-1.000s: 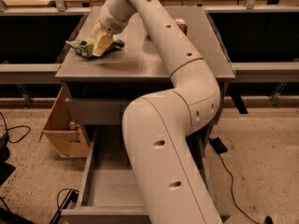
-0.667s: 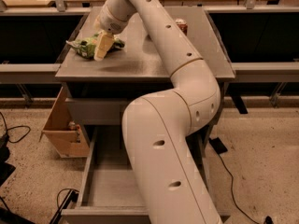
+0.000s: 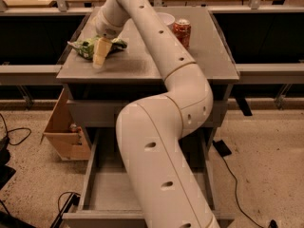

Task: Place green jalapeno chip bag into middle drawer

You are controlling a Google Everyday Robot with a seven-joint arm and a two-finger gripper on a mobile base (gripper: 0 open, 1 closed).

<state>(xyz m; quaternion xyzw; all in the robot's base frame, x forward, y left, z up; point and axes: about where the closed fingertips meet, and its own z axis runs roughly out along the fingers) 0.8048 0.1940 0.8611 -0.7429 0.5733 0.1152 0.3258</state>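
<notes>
The green jalapeno chip bag [image 3: 85,47] lies wrinkled on the left part of the grey cabinet top [image 3: 142,65]. My gripper [image 3: 100,55] comes down from the arm onto the bag's right half, touching or just over it, and hides part of it. The middle drawer [image 3: 102,191] is pulled out at the bottom of the view, a grey tray with low walls. My arm's big lower link covers its right half.
A red-orange soda can [image 3: 182,32] and a white bowl [image 3: 166,19] stand at the back of the cabinet top. A brown wooden box [image 3: 64,127] leans on the floor left of the cabinet. Cables [image 3: 14,137] lie on the floor at the left.
My gripper has shifted slightly left and toward the front edge over the bag. The bag stays in the same place on the cabinet top.
</notes>
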